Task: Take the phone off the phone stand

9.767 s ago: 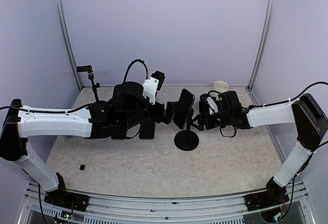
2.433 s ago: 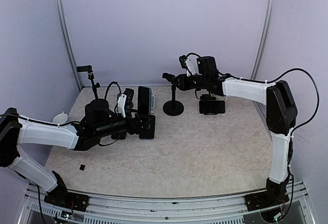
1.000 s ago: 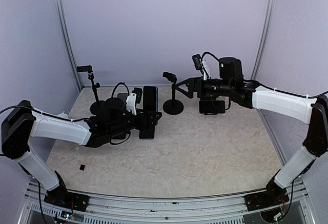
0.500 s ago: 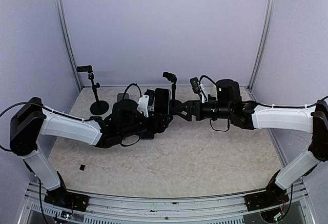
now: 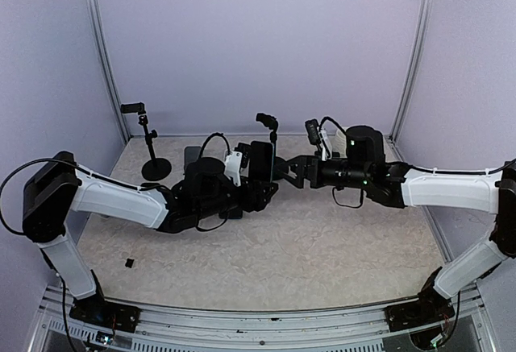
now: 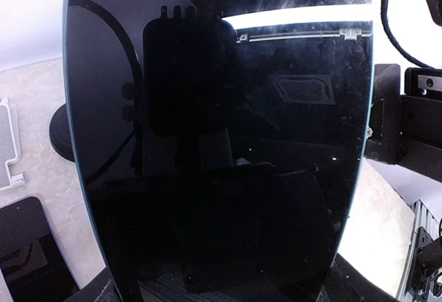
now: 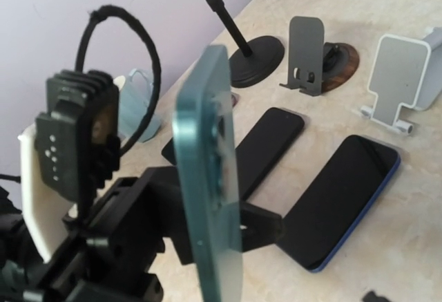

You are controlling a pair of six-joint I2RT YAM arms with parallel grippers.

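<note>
The phone [image 5: 260,160] is off its stand [image 5: 267,118] and held upright in the air above the middle of the table [image 5: 322,247]. The left gripper [image 5: 258,184] is clamped on the phone's lower end, one finger on each long edge, so most of the phone rises above the jaws.

In the left wrist view the dark glass screen [image 6: 221,143] fills nearly the whole picture. From the right wrist view the phone [image 7: 207,177] is seen edge-on, its teal back facing that camera.

The right gripper [image 5: 290,168] reaches in from the right with its jaws spread apart. The phone sits just in front of them, not between them, and whether they touch it cannot be told.

The stand is just behind the phone, its clamp holding nothing. A black flat phone [image 7: 266,143] and a blue-rimmed flat phone [image 7: 342,198] lie on the table beyond.
</note>
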